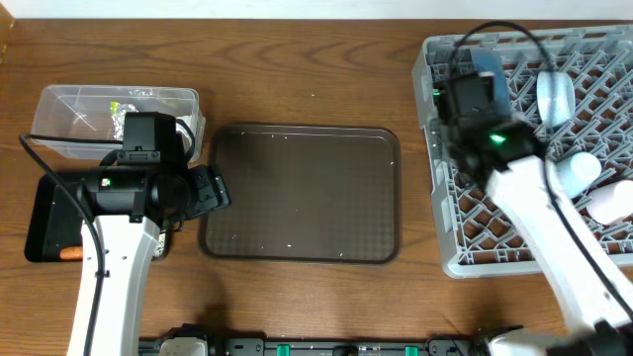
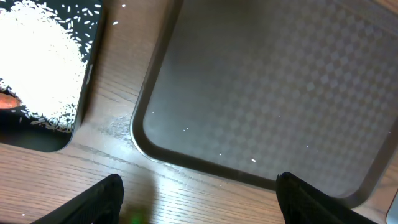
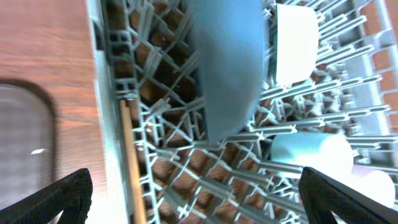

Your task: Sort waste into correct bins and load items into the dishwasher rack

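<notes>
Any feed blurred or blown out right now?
Right wrist: smeared throughout, the dishwasher rack and blue bowl soft-edged. Left wrist: the rice heap is blown out to flat white; serving tray slightly soft. Overhead: sharp except for the motion-blurred right arm, evenly lit.

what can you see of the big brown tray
The brown tray is a large rounded-corner rectangle with a raised rim and a fine diamond-textured floor, plastic by the look. It lies flat on the wooden table, between the black tray and the grey rack, touching neither. A few white specks dot it.
</notes>
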Available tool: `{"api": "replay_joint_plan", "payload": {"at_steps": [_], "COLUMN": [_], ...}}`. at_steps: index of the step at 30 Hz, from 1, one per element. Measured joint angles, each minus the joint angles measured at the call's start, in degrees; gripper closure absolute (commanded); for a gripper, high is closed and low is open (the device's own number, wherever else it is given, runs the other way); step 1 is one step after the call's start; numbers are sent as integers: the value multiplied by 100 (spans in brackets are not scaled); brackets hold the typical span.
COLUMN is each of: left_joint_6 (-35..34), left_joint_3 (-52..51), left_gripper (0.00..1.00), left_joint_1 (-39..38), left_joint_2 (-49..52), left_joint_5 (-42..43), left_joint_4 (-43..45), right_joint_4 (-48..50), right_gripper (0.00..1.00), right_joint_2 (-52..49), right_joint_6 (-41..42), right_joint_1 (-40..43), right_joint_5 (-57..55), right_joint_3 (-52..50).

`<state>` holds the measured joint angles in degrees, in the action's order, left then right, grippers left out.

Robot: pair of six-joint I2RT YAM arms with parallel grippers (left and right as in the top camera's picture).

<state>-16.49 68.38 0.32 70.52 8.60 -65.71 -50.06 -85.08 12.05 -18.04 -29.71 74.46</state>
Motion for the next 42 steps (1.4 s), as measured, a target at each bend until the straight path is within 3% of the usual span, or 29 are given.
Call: {"api": "replay_joint_plan", "payload": {"at_steps": [6,13,19,24,30,32,34,35,42], "left_joint_6": [81,345,455,455,455,452,472,474,428], "left_joint_3": [0,0,-13,-17,-177,-518,-896,-1134,-2199], "left_gripper": [21,20,20,20,20,20,11,2,2], "left_joint_1": [-79,-837,-997,-997,-997,-997,-997,-997,-997], "left_joint_2": [0,348,1086,911,-426,-1266,-2059,-2531,-4994], "left_joint_5": [2,4,-2,-2,-111,-284,-442,-498,-699], "left_joint_4": [391,673,-227,-457,-151,208,426,549,968], "right_joint_4": [-24,-289,-1215,-1624,-918,-328,101,258,973], "right_gripper": [1,1,1,1,1,1,1,1,1], "right_joint_2": [551,544,544,592,1561,2347,3056,3517,5823], "right_joint_6": [129,31,-197,-232,-203,-197,-195,-195,-192], "right_joint_1": [962,2229,2815,3034,3071,3071,3073,3071,3073], "right_joint_5": [1624,3252,3685,3654,3589,3543,3523,3508,3484], "right_joint_3": [0,0,-11,-131,-1311,-1969,-2457,-2717,-3670]}}
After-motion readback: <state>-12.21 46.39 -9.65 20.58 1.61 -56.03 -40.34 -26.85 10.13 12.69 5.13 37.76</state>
